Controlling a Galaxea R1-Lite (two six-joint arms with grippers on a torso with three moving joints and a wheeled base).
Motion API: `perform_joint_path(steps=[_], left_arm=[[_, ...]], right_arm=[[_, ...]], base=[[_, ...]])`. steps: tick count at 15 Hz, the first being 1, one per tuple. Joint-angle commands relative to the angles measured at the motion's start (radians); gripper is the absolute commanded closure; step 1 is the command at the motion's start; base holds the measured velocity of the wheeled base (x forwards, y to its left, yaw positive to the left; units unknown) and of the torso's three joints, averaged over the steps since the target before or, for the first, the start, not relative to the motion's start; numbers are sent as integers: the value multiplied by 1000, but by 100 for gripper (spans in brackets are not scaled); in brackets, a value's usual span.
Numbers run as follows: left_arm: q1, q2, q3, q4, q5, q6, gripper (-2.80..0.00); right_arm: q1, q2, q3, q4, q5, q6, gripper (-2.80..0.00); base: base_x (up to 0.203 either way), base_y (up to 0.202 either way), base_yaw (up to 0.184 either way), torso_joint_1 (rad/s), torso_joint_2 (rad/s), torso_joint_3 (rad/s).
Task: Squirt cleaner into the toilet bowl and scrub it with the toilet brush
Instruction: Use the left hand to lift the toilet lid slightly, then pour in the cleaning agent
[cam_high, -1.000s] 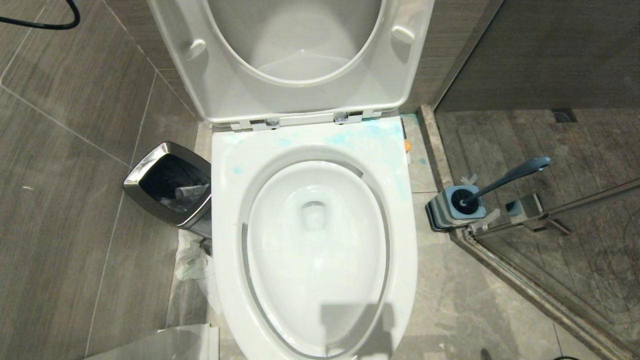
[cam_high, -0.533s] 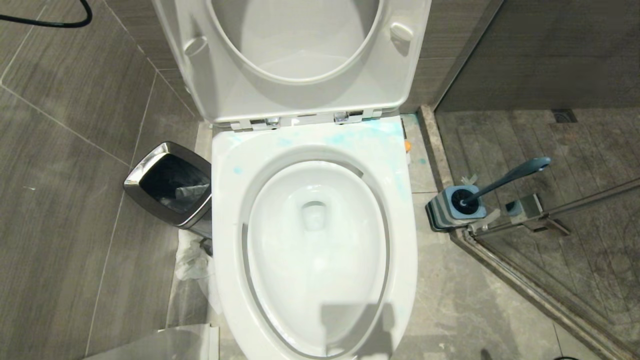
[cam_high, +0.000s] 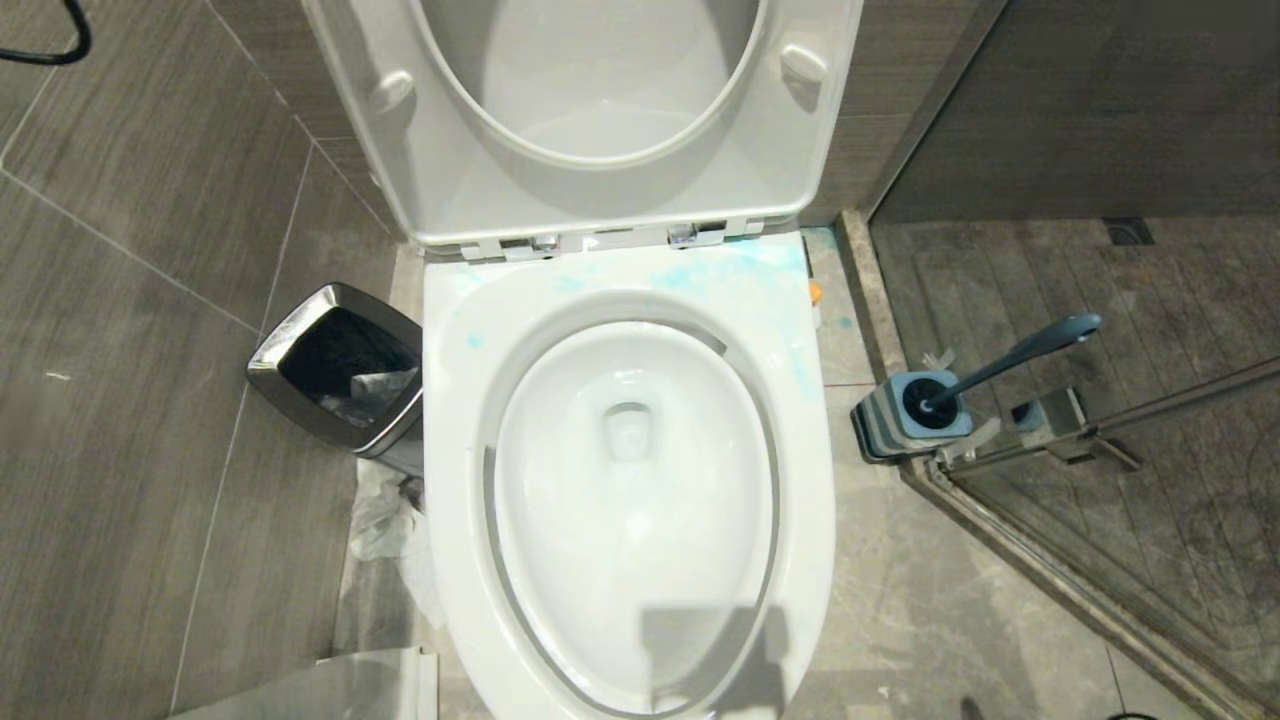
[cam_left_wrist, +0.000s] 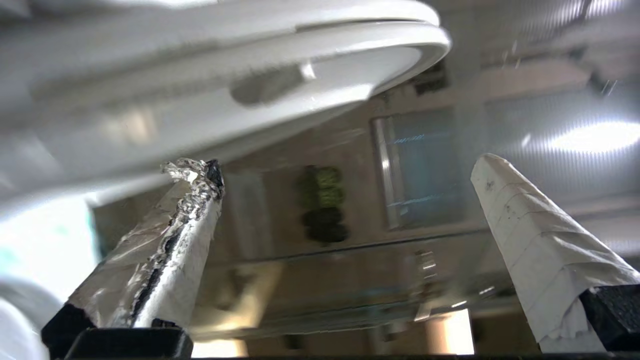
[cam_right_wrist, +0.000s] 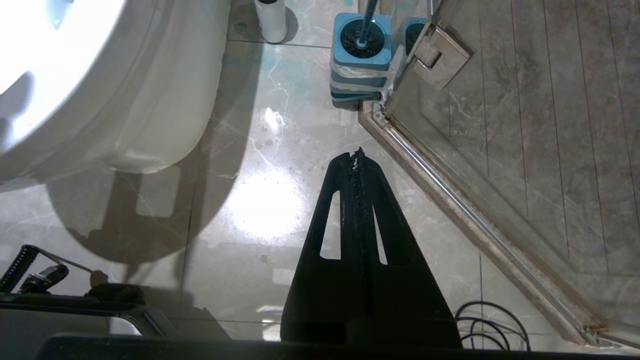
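Observation:
The toilet bowl (cam_high: 630, 470) fills the middle of the head view, with its seat and lid (cam_high: 600, 120) raised against the wall. Pale turquoise cleaner smears (cam_high: 720, 275) lie on the back of the rim. The toilet brush (cam_high: 1010, 358) leans in its blue-topped holder (cam_high: 905, 415) on the floor to the right of the bowl. Neither gripper shows in the head view. My left gripper (cam_left_wrist: 348, 165) is open and empty, its wrapped fingers (cam_left_wrist: 525, 235) close beside the raised white seat edge (cam_left_wrist: 250, 75). My right gripper (cam_right_wrist: 356, 152) is shut, pointing down at the floor short of the brush holder (cam_right_wrist: 361, 47).
A chrome-rimmed waste bin (cam_high: 340, 375) stands left of the bowl, crumpled white plastic (cam_high: 385, 520) below it. A glass shower door with a metal hinge (cam_high: 1050, 415) and threshold (cam_high: 1060, 580) runs along the right. A white cylinder (cam_right_wrist: 270, 17) stands by the toilet's base. Black cables (cam_right_wrist: 492, 320) lie on the floor.
The black cable loop at the head view's top left corner has swung back toward the left edge. Bowl, brush and bin stay where they were.

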Motion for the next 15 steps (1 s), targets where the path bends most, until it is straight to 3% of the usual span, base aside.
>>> perform_joint_path(steps=[1,3,4,5,6,7,8,10,11,12,13,15], left_arm=[[36,-136,0,184,-23,-212,-280],[62,-199,1,398,-85,-329,-280],[76,-210,2,530,-118,-354,-280],[104,-214,1,691,-145,-341,-280],[128,-215,1,819,-158,-252,-280],[143,-214,1,929,-150,-80,-280],[150,-209,1,1052,-102,154,-280],[153,-192,4,1280,105,690,-280],[153,-187,-5,1328,188,893,-280],[154,-184,-27,1325,264,1061,-280],[153,-192,-44,1245,338,1180,-280],[151,-237,-42,1022,397,1338,-280]], right_arm=[[1,1,0,-1,1,-1,0],[0,1,0,-1,1,-1,0],[0,1,0,-1,1,-1,0],[-1,1,0,-1,1,-1,0],[0,1,0,-1,1,-1,0],[1,1,0,-1,1,-1,0],[0,1,0,-1,1,-1,0],[-1,1,0,-1,1,-1,0],[-1,1,0,-1,1,-1,0],[1,1,0,-1,1,-1,0],[0,1,0,-1,1,-1,0],[1,1,0,-1,1,-1,0]], base=[[0,0,0,0,0,0],[0,0,0,0,0,0],[0,0,0,0,0,0],[0,0,0,0,0,0],[0,0,0,0,0,0],[0,0,0,0,0,0],[0,0,0,0,0,0],[0,0,0,0,0,0],[0,0,0,0,0,0],[0,0,0,0,0,0],[0,0,0,0,0,0],[0,0,0,0,0,0]])
